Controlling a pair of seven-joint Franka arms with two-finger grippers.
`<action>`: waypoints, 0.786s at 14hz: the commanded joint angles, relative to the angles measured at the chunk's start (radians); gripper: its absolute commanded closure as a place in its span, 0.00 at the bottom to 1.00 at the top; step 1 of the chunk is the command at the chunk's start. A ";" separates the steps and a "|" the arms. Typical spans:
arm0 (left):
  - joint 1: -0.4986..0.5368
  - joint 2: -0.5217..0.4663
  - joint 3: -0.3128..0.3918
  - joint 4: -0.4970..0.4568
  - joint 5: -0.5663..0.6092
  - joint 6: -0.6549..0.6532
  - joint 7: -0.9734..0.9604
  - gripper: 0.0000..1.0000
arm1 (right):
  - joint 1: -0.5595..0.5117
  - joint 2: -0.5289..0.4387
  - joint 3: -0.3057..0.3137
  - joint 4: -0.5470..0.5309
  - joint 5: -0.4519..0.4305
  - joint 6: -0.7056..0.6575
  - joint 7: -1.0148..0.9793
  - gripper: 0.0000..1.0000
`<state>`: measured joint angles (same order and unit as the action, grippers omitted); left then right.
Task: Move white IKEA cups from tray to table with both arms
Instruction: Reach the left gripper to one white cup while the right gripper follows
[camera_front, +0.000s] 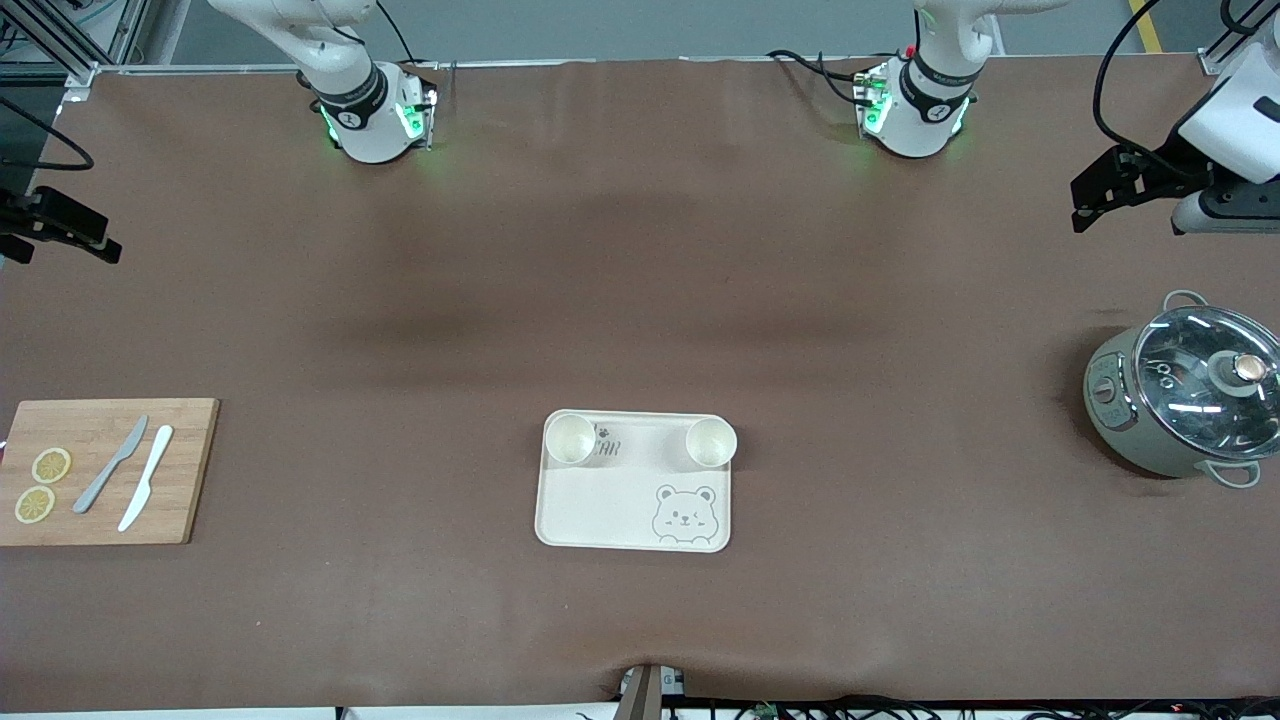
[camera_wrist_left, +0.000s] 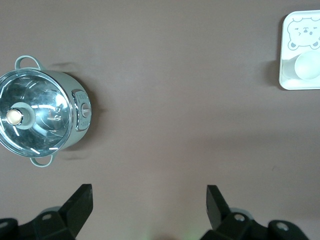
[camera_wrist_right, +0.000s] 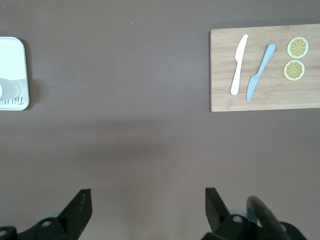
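Front view. You have a cream tray (camera_front: 634, 495) lying mid-table, near the front camera, its long axis running between the two arms' ends of the table. Two white cups stand upright in its two corners farthest from the camera: one cup (camera_front: 570, 439) toward the right arm's end, the other cup (camera_front: 711, 442) toward the left arm's end. Each arm therefore has its own cup on its own side; I judge neither reach need cross. The left gripper (camera_front: 1085, 205) hangs over the table's edge above the pot (camera_front: 1185, 403); the right gripper (camera_front: 95, 245) hangs over the opposite end, above the cutting board (camera_front: 105, 470) with two knives and two lemon slices. Both are well apart from the tray, and nothing stands between them and it.

Left wrist view. You see the left gripper (camera_wrist_left: 149, 200) with fingers spread wide, holding nothing. The pot sits to one side, the tray corner with its cup (camera_wrist_left: 306, 65) to the other.

Right wrist view. The right gripper (camera_wrist_right: 148, 200) is likewise spread wide and empty. The board and the tray's edge (camera_wrist_right: 22, 75) flank bare table (camera_wrist_right: 125, 125).
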<state>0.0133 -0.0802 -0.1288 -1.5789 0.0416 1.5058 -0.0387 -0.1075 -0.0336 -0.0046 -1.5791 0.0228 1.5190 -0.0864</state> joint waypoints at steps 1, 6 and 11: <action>0.005 -0.013 0.000 0.011 0.012 -0.038 0.011 0.00 | 0.005 0.003 0.000 0.017 -0.003 -0.007 0.013 0.00; 0.004 0.039 -0.003 0.077 0.011 -0.038 0.003 0.00 | 0.003 0.003 0.000 0.018 -0.001 -0.005 0.013 0.00; -0.013 0.085 -0.015 0.060 0.000 -0.003 -0.012 0.00 | -0.005 0.030 -0.002 0.037 -0.003 -0.003 0.011 0.00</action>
<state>0.0084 -0.0329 -0.1339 -1.5449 0.0415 1.4923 -0.0392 -0.1088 -0.0283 -0.0074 -1.5755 0.0228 1.5233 -0.0864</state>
